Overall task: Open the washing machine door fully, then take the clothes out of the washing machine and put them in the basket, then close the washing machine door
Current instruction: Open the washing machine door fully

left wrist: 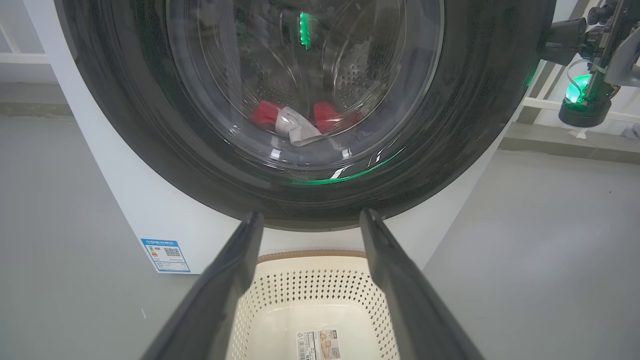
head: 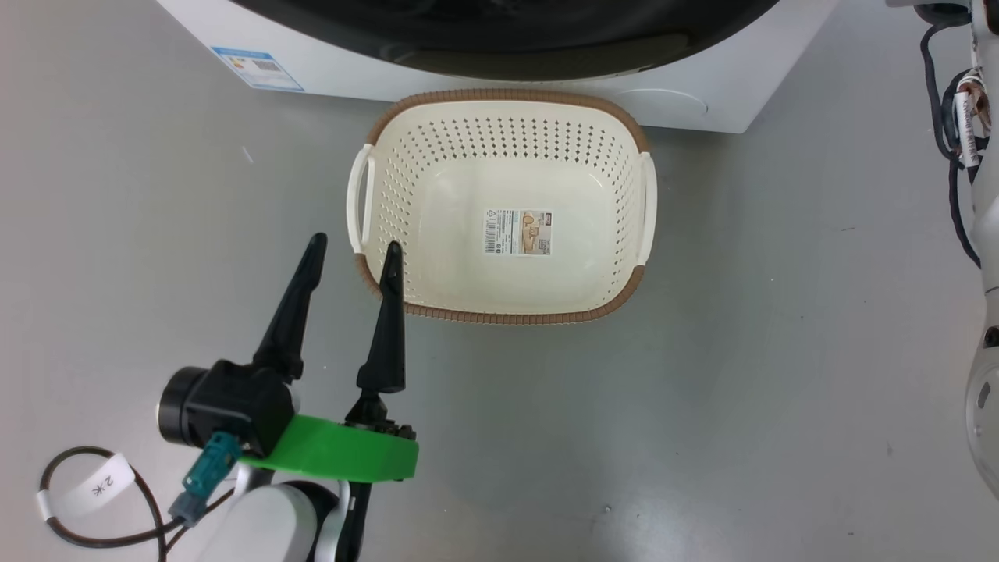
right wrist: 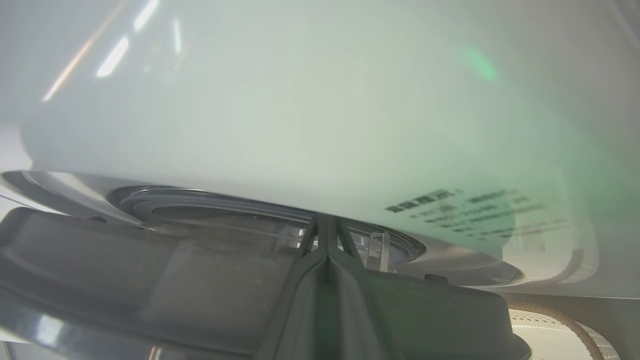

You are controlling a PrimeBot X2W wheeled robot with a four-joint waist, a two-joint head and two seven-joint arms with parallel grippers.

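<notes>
A smooth grey floor point(head: 780, 351) carries the white washing machine point(head: 702, 101) along the top centre of the head view. Just below it, in the middle of the frame, the cream basket point(head: 499, 316) stands upright on the floor.

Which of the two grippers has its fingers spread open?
The left gripper: its two fingers stand well apart, while the fingers of the right gripper are pressed together.

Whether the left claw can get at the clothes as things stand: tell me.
Probably not: the open left claw faces the washing machine door, which covers the opening, with the clothes behind its glass.
</notes>
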